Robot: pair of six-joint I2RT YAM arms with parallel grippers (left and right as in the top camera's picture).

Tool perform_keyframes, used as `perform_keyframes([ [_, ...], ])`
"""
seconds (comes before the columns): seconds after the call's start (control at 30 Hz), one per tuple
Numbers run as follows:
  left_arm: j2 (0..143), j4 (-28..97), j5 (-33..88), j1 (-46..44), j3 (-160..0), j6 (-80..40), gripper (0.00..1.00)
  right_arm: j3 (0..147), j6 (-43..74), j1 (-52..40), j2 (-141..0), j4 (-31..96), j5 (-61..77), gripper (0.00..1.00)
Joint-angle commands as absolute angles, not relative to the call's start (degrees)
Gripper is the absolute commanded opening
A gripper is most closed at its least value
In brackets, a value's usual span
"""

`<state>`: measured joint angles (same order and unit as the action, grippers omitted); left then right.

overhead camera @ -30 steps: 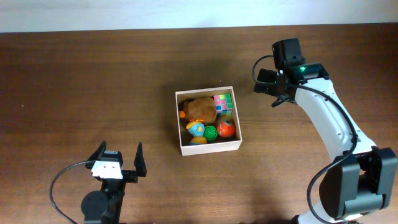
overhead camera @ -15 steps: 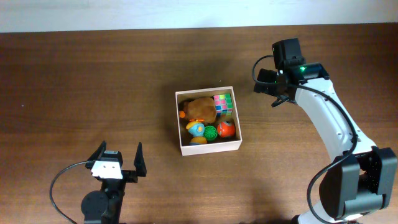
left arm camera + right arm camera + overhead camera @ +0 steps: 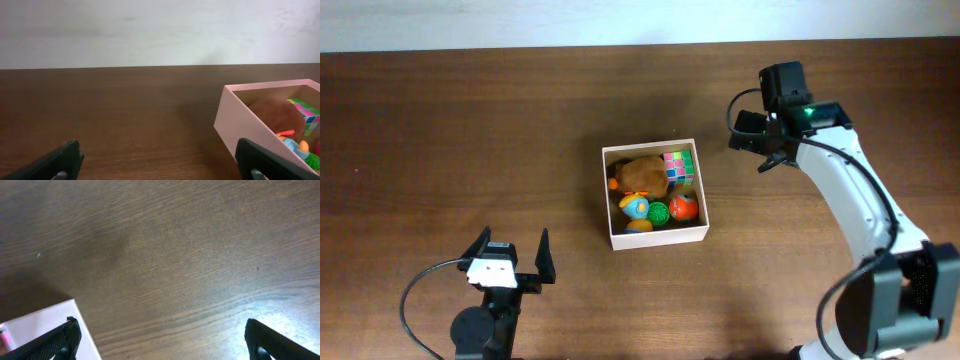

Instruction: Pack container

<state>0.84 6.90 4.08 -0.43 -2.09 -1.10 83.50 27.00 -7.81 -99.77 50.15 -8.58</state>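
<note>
The container [image 3: 657, 237], a square shallow white-walled box, sits at the table's middle. It holds a brown plush toy [image 3: 642, 174], a colourful puzzle cube [image 3: 679, 166], an orange ball [image 3: 683, 207], a green ball [image 3: 659, 212] and a blue-and-yellow toy [image 3: 635, 207]. My left gripper [image 3: 510, 257] is open and empty near the front left; its wrist view shows the container's wall [image 3: 240, 125] ahead on the right. My right gripper [image 3: 748, 140] is open and empty, right of the container's far corner, which shows in its wrist view [image 3: 40, 325].
The brown wooden table [image 3: 470, 150] ends at a pale wall along the back [image 3: 150, 30]. No loose objects lie on the table outside the container.
</note>
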Motion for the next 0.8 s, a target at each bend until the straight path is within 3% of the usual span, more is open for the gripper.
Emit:
perform_keyframes([
  [0.0, 0.34, 6.92, 3.64, -0.6, -1.72, -0.21, 0.99, 84.66, 27.49, -7.9, -90.37, 51.07, -9.69, 0.99],
  [0.2, 0.34, 6.92, 3.64, -0.6, -1.72, -0.21, 0.99, 84.6, 26.55, -7.35, -78.39, 53.39, -9.69, 0.99],
  [0.47, 0.34, 6.92, 3.64, -0.6, -1.72, -0.21, 0.99, 81.19, 16.53, -6.94, -63.44, 52.05, -9.72, 0.99],
  [0.77, 0.34, 6.92, 3.64, -0.6, -1.72, -0.21, 0.99, 55.33, 16.47, -7.05, -42.59, 30.28, -6.85, 0.99],
])
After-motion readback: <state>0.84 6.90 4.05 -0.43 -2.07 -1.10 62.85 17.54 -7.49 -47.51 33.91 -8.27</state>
